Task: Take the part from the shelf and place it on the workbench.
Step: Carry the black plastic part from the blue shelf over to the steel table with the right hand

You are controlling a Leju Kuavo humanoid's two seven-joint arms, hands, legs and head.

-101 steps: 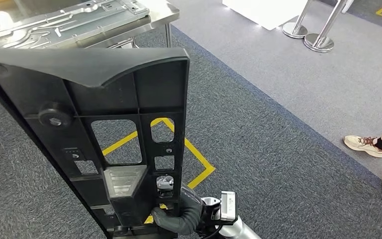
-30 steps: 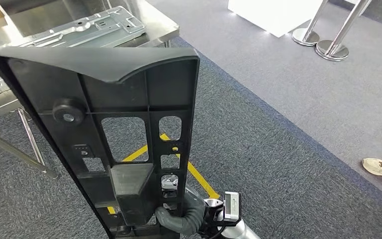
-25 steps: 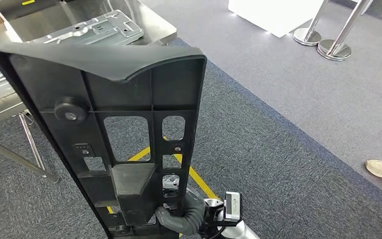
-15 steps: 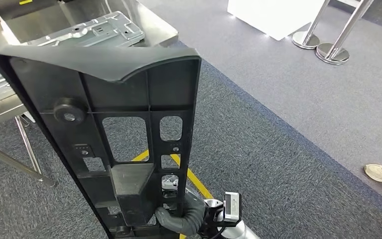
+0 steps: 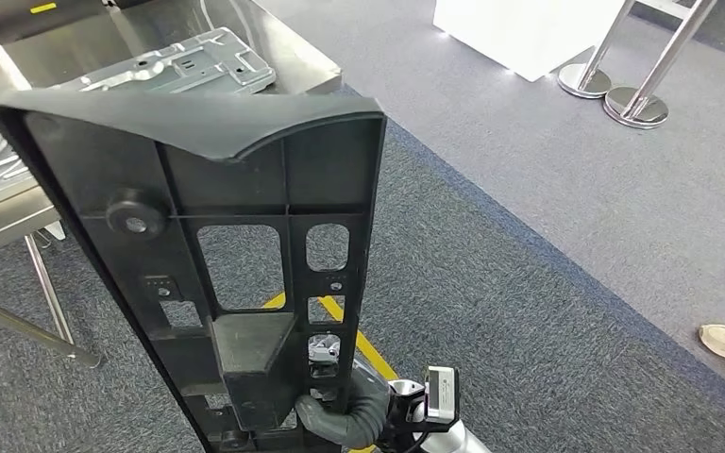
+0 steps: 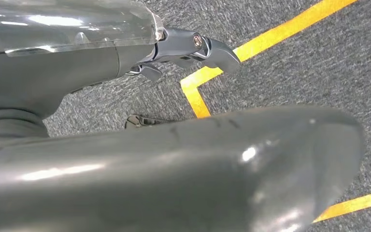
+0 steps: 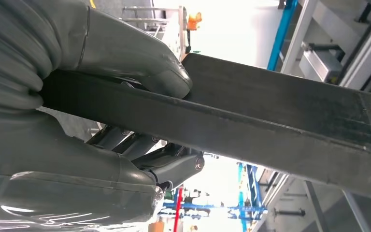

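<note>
One black part (image 5: 217,236) stands upright, hiding much of the desk (image 5: 19,217) behind; right hand (image 5: 345,415) fingers (image 7: 140,63) clamp its lower edge; left hand (image 6: 125,53) hard to read.

The left hand (image 6: 125,53) hangs over grey carpet (image 6: 290,72) with yellow lines (image 6: 270,36).

Right arm enters the head view from below, silver forearm angled up. Right hand (image 5: 345,415) grips the lower edge of the part (image 5: 236,245), grey ribbed cover wrapped around it. Right wrist view: thick thumb (image 7: 140,63) pressed on one face of the panel, darker fingers (image 7: 169,164) curled against the other. Left hand (image 6: 174,48) holds nothing; thumb and dark fingers held apart above the carpet.
</note>
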